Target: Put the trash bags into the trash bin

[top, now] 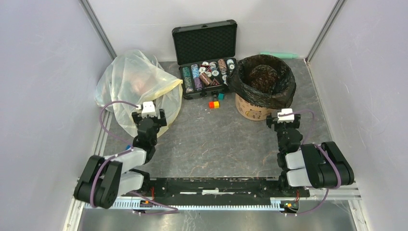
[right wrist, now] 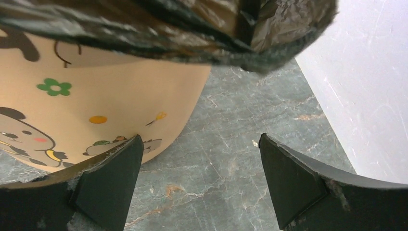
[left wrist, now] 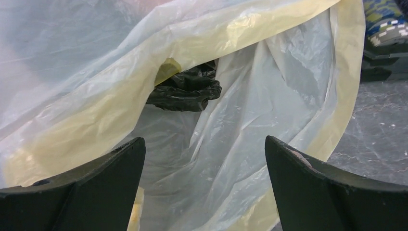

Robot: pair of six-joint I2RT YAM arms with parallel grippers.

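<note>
black bag point(left wrist: 185, 89) tucked inside the clear bag point(left wrist: 269, 96), bucket point(top: 248, 109) well apart
left gripper point(left wrist: 204, 144), wide and empty, faces the clear folds around it; right gripper point(right wrist: 199, 139), also wide and empty, sits just beside the bucket; chip case point(top: 204, 72) between.

The trash bin point(top: 248, 110) is peach-orange with cartoon print; the trash bag point(top: 262, 77) lining it glossy black. The big bag point(top: 130, 82) is translucent yellowish, the table point(top: 216, 139) grey and veined.
</note>
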